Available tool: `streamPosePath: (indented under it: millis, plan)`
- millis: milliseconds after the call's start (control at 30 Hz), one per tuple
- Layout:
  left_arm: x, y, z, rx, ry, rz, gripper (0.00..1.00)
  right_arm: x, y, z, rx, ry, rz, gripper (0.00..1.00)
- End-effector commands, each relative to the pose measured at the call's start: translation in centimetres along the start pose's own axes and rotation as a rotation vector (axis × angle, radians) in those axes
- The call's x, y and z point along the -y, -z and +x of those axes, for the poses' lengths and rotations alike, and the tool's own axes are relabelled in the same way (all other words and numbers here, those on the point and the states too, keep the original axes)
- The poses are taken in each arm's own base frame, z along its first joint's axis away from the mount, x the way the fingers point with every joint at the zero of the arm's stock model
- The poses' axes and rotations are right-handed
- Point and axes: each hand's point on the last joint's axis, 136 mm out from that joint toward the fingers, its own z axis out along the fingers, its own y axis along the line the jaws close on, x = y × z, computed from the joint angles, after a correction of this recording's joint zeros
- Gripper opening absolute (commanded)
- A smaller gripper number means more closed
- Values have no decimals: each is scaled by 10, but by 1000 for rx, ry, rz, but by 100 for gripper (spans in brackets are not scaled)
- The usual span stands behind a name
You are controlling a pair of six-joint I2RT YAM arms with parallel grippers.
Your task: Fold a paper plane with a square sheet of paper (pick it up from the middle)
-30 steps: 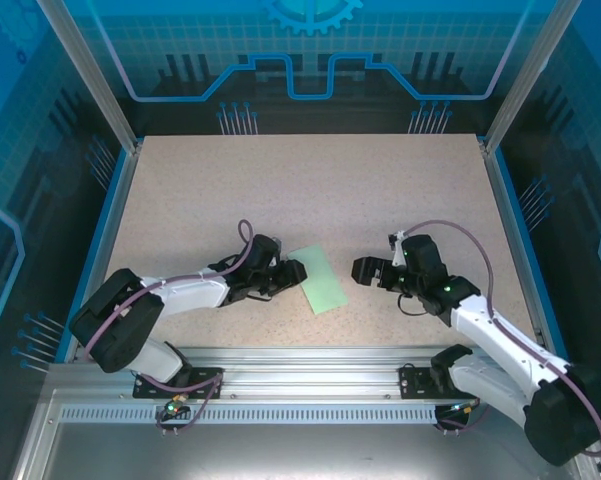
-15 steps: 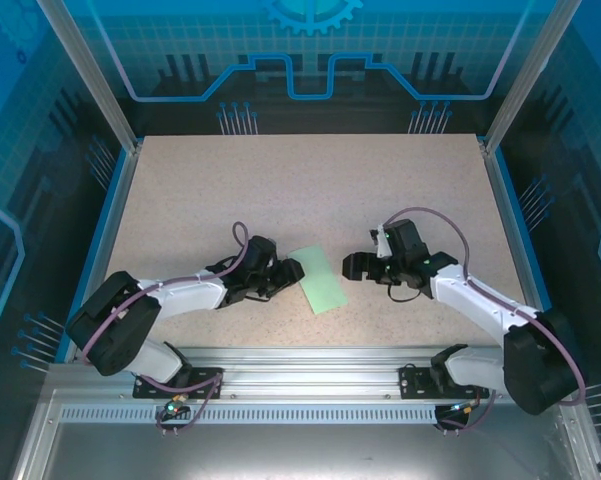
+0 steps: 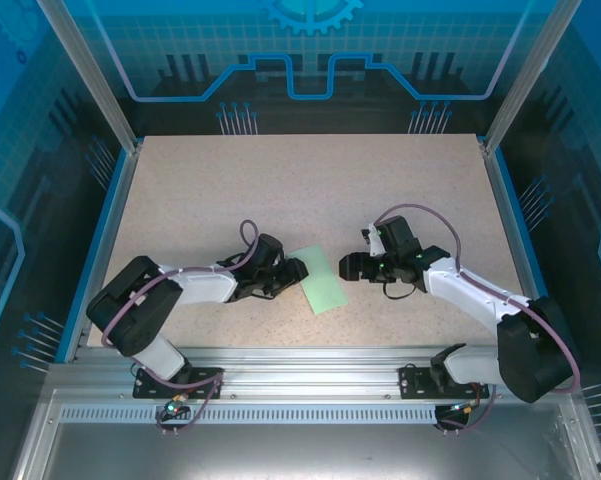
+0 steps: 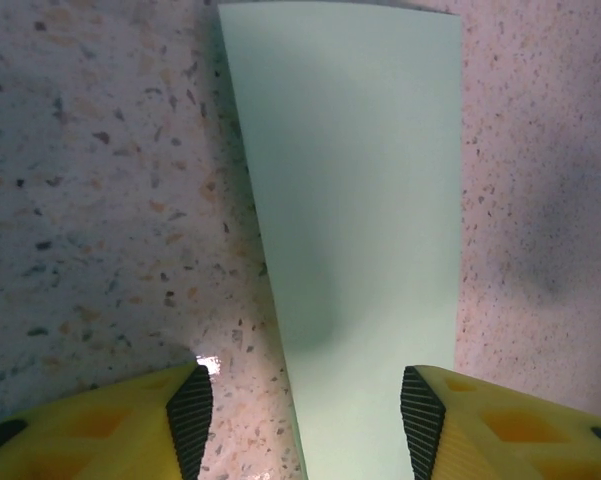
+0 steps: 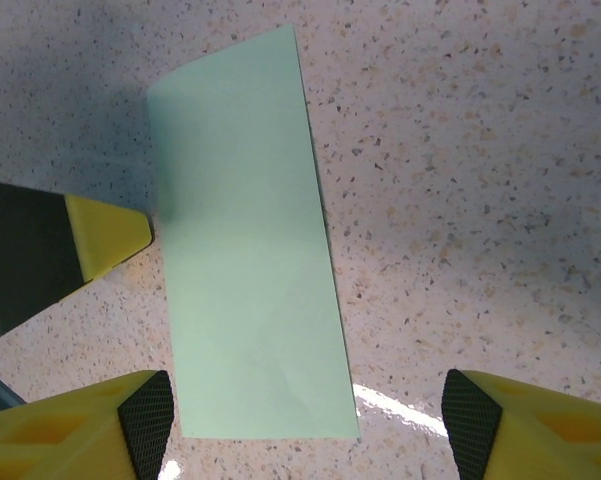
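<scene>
Paper: the square sheet of paper [image 3: 320, 280] now looks like a narrow rectangle, so I judge it is folded once in half. It lies flat on the table [image 3: 310, 180], in the near half, about midway between the left and right edges.
Done: the first half fold, as far as I can see.
Left to do: the nose corners, the wings and the centre crease. No pointed shape is visible yet, so I judge most of the task remains.
Left gripper [image 3: 292, 270]: low at the left side of the paper, with the jaws about half open. The long left edge of the sheet lies close to its fingertips, but nothing is clamped.
Right gripper [image 3: 350, 267]: just beside the right side of the paper, jaws wide apart, holding nothing.
Surface: pale speckled board, matte, with a blue border.
Room: blue see-through walls with a printed pattern, aluminium posts, and a metal rail along the near edge.
</scene>
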Motion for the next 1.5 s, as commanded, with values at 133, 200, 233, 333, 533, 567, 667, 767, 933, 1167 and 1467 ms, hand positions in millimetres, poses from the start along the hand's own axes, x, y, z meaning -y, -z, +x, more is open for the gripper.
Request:
streamPosePath:
  millis: [133, 200, 233, 333, 533, 567, 667, 767, 933, 1167, 1467]
  plan:
    - [24, -8, -14, -4, -7, 60, 51, -17, -1, 7, -31, 26, -77, 71]
    - [33, -8, -16, -13, -37, 65, 48, -21, -3, 9, -32, 29, -103, 70]
    - [35, -7, -18, -11, -48, 64, 46, -21, -5, 10, -34, 25, -107, 69]
    - [39, -7, -22, -15, -79, 59, 42, -20, -10, 13, -47, 15, -113, 68]
    - [32, -15, -29, -46, -126, 16, 39, -26, -16, 15, -81, 6, -147, 67]
    - [29, -14, -32, -44, -120, 3, 40, -27, -16, 15, -86, 2, -149, 67]
    - [21, -9, -39, -42, -103, -17, 37, -30, -19, 13, -103, -10, -159, 66]
    - [19, -6, -37, -57, -112, -35, 32, -32, -23, 8, -120, -16, -152, 65]
    - [14, -11, -27, -101, -110, -19, 27, -40, -30, 6, -176, -7, -182, 60]
    - [20, -28, -21, -185, -190, 12, 12, -48, -34, 21, -291, -44, -249, 60]
    - [10, -22, -22, -177, -221, -49, 25, -32, -13, 41, -302, -85, -173, 61]
